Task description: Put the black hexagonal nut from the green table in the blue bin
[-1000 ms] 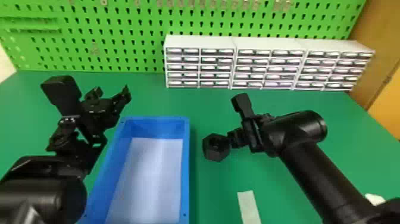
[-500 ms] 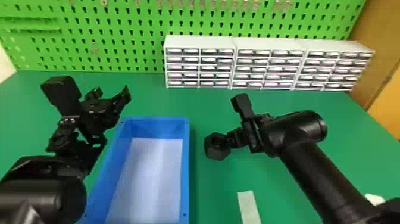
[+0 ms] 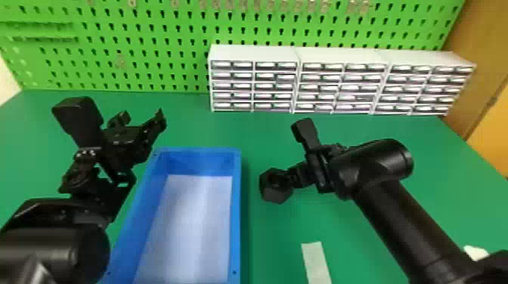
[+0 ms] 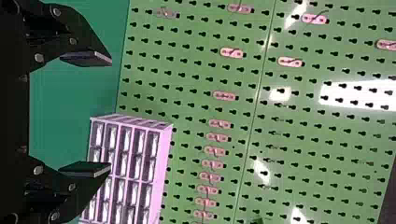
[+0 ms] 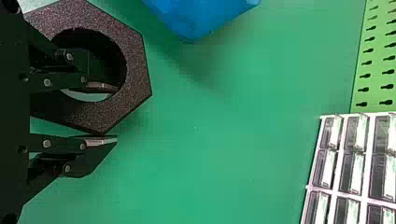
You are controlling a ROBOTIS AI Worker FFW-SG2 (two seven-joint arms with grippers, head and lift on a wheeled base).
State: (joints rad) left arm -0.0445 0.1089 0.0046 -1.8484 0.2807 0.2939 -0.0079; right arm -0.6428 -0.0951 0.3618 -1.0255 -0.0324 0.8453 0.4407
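Observation:
The right gripper [image 3: 293, 179] is at the black hexagonal nut [image 3: 273, 192], just right of the blue bin [image 3: 235, 211] over the green table. From the right wrist, one finger of the right gripper [image 5: 105, 114] reaches into the hole of the nut [image 5: 135, 70] and the other lies along its outer edge, shut on one side of the ring. Whether the nut touches the table is hard to tell. The left gripper [image 3: 141, 119] is parked left of the bin; in its wrist view the left gripper [image 4: 93, 112] stands open, nothing between its fingers.
White drawer cabinets [image 3: 295, 87] line the back of the table in front of a green pegboard [image 3: 151, 45]. A pale strip [image 3: 316, 260] lies near the front, and a small white object [image 3: 475, 252] is at the right beside the right arm.
The nut has shifted slightly to the right, against the right gripper, whose fingers have closed on it. Both arms look unmoved.

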